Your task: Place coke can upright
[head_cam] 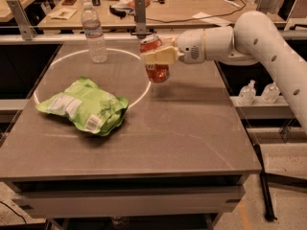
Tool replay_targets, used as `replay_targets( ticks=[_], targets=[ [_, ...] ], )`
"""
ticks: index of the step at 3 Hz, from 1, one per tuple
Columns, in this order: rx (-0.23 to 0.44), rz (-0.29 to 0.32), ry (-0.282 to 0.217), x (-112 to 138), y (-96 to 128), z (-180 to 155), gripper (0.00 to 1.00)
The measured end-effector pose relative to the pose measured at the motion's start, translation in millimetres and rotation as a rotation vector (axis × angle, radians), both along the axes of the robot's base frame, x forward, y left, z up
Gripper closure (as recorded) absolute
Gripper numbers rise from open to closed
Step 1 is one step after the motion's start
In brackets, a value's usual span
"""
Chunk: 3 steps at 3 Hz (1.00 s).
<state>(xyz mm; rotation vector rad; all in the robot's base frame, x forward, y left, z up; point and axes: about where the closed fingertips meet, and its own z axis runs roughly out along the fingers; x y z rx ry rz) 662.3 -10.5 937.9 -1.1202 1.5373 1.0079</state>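
With the gripper (pixel 154 56) clamped on the coke can (pixel 158 74), I'm aiming to level it before lowering it onto the table (pixel 192 128) beneath the fingers.

The arm (pixel 259 32) stretches level, claw (pixel 157 56) mid-air, seemingly clamped round the coke can (pixel 157 74).
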Motion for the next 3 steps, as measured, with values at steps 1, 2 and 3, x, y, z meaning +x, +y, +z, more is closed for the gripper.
replay_targets(
  ticks=[1, 2, 3],
  targets=[
    [0.010, 0.029, -0.043, -6, 2, -15, 1.00],
    [0.048, 0.010, -0.059, -9, 6, -26, 1.00],
    [0.090, -0.029, -0.064, -9, 9, -34, 1.00]
  ],
)
